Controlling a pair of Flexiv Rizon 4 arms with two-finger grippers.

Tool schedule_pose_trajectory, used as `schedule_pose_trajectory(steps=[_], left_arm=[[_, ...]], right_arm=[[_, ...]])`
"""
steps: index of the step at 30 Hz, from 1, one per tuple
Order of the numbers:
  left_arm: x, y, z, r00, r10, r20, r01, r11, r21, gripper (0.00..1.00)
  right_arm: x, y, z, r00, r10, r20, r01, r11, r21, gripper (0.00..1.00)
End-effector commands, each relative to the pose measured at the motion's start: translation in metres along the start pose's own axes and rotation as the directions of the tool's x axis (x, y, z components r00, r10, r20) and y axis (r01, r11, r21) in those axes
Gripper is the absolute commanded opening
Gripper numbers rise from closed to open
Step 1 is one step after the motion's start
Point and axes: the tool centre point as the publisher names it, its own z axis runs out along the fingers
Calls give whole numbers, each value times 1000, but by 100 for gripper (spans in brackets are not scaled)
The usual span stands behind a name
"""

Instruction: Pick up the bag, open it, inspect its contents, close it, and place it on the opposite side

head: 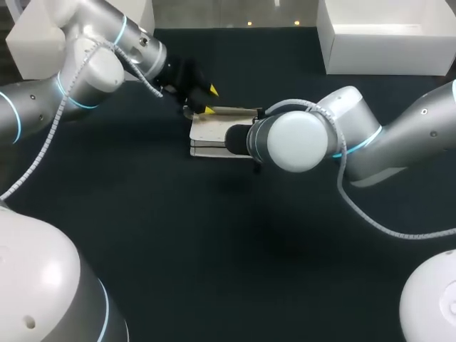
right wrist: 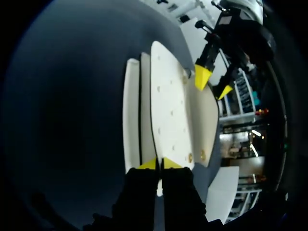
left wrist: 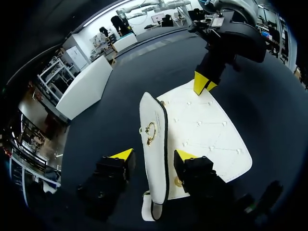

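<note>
White quilted leather handbag point(head: 208, 134) lies centrally on the dark table point(head: 214, 249), right jaws pinched narrow on 1 end to steady it, left jaws wide astride its raised flap point(left wrist: 154, 144), apparently for opening.

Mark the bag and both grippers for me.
bag point(left wrist: 207, 130), left wrist view, quilted panel.
left gripper point(left wrist: 154, 155), left wrist view, midway between its tips.
right gripper point(right wrist: 160, 164), right wrist view, midway between its tips.
</note>
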Motion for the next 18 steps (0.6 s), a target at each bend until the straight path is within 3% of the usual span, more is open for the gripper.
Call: schedule_pose_trajectory(steps=[1,18], left_arm=[[5,-2,8,998,-5,56,6,1000,-21,49],[-19,15,28,997,-58,45,60,997,-52,44]], right_arm=[[2,-1,0,1000,0,4,0,1000,-3,0],[2,-1,0,1000,0,4,0,1000,-3,0]])
